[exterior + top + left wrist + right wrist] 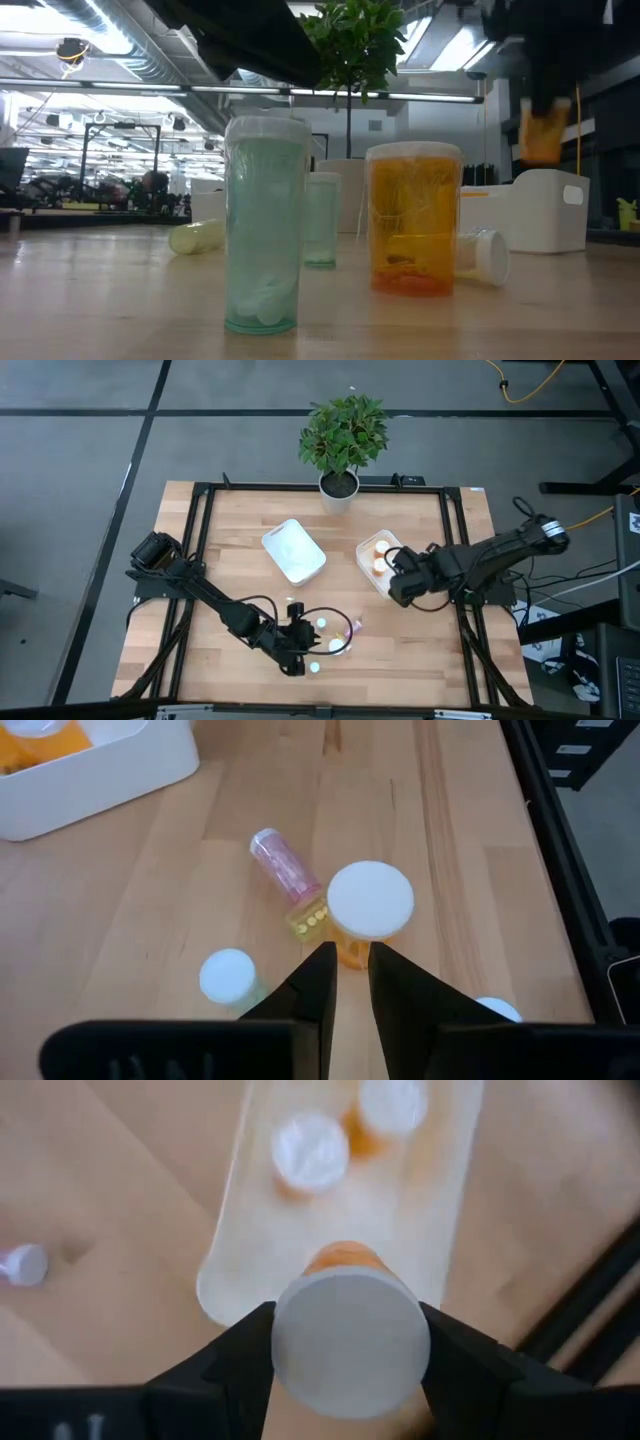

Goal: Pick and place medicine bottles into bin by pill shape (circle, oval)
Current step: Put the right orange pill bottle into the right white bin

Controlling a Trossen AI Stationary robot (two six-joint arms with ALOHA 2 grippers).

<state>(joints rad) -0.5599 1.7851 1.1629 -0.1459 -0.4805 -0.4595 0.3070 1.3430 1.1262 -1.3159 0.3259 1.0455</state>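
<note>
Several medicine bottles with white caps stand near the table's front: an orange one (352,948), a teal one (228,977) and another teal one (262,225). A purple bottle (280,865) lies on its side. My left gripper (350,955) is shut, its tips just short of the standing orange bottle (335,646). My right gripper (402,586) is shut on another orange bottle (340,1260), over the right white bin (368,550). Two orange bottles (312,1150) stand in that bin. My right gripper pinches the orange bottle by the sides of its white cap (295,1342), one finger (235,1360) on each side. The fingers point steeply down from above. The bottle hangs below them, cap up, lifted clear above the bin's near end.
A second white bin (293,550) stands at the table's middle, and a potted plant (342,440) at the far edge. A yellow-green bottle (198,237) lies on the table. A black frame (455,540) runs around the wooden top.
</note>
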